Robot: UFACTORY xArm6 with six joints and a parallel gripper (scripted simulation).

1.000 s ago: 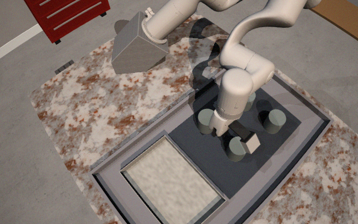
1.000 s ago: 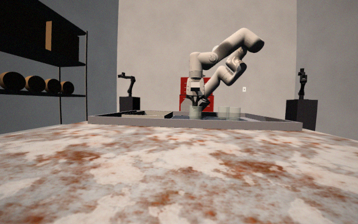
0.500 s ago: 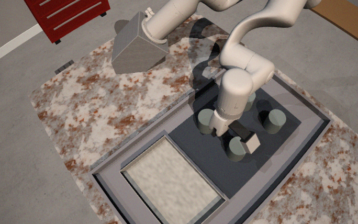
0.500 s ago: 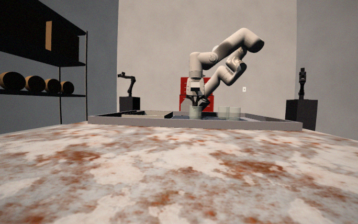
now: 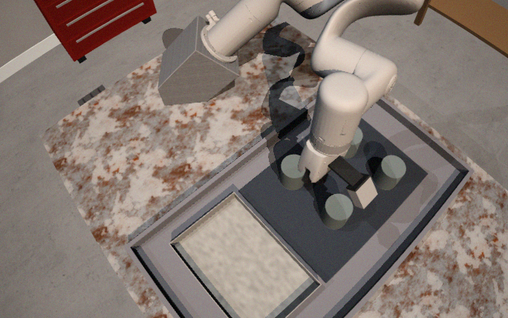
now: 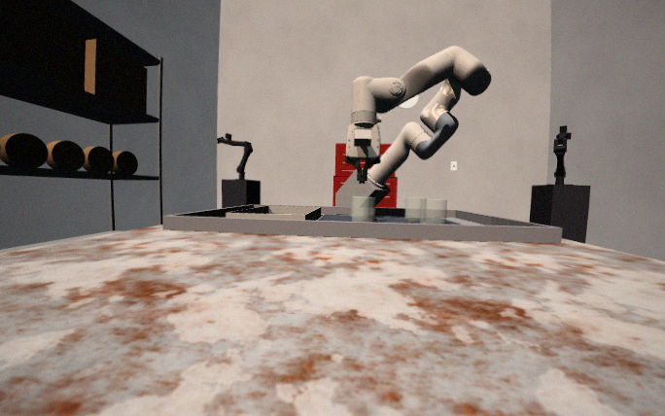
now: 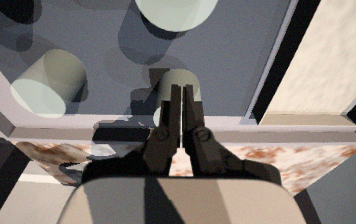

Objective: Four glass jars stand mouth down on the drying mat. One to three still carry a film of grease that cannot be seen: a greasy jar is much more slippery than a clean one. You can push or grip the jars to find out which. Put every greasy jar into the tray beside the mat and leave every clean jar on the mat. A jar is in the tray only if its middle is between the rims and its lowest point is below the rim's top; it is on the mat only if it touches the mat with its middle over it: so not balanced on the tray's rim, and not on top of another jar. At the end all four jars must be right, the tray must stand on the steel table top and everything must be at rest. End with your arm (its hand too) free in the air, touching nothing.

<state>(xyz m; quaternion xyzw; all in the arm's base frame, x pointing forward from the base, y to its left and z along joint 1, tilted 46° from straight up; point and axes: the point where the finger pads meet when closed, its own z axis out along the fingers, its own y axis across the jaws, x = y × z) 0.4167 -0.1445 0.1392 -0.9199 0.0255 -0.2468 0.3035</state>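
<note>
Red-veined marble (image 5: 127, 123) (image 6: 235, 314) surrounds a raised-rim steel top. From left to right in the top view: the cream tray (image 5: 239, 247) (image 6: 264, 215); one upturned glass jar (image 5: 291, 172) (image 7: 178, 79); the gripper (image 5: 313, 180) (image 6: 362, 181) (image 7: 181, 98), closed on nothing, pointed down above jar height; three more jars on the drying mat (image 5: 284, 221) (image 7: 225, 70). The tray side must probably be faced next.

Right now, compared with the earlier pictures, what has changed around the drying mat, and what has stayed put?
The white arm's dark pincer has risen, farther above the mat. It is shut on nothing; whether its fingers changed is unclear. The four pale green glass jars and the cream rectangular tray look unmoved.
</note>
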